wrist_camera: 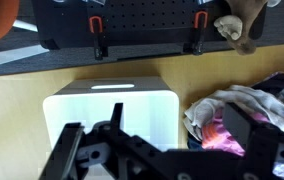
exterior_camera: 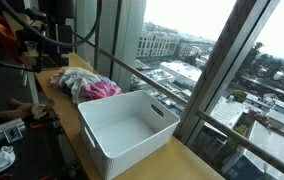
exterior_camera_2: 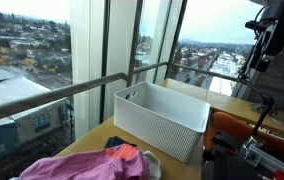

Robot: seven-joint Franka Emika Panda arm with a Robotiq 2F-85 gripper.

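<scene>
Gripper (wrist_camera: pixel 162 152) hangs high over the counter (exterior_camera: pixel 187 160). Jaws are spread wide w/ nothing btwn them: the wrist view shows the fingers (wrist_camera: pixel 70 150) far apart and the bin's edge and part of the clothes pile below in the gap.

Right under it is the white slatted bin (wrist_camera: pixel 112 112), upright, open-topped, and empty as far as any view shows. Beside the bin, to the right in the wrist view, lies the clothes pile (wrist_camera: pixel 244 112): pink, white and some dark fabric, all crumpled together. Touching the bin wall or just shy of it, can't tell. Both exterior views show the same layout, bin and pile side by side on the counter along the window (exterior_camera_2: pixel 42 60).

At the far edge in the wrist view there's a pegboard (wrist_camera: pixel 142 18) w/ red-handled clamps (wrist_camera: pixel 97 24).

Step, as I judge it: hover / pre-grasp, no contact w/ anything, hand empty. Bin and pile are the nearest things.

A move onto the pile would call for:
- a sideways shift off the bin to centre over the heap
- a straight descent w/ jaws kept apart
- a pinch on a bunched fold, not a flat patch

Loose cloth prob drapes and could snag the bin rim, so clearance matters.
</scene>
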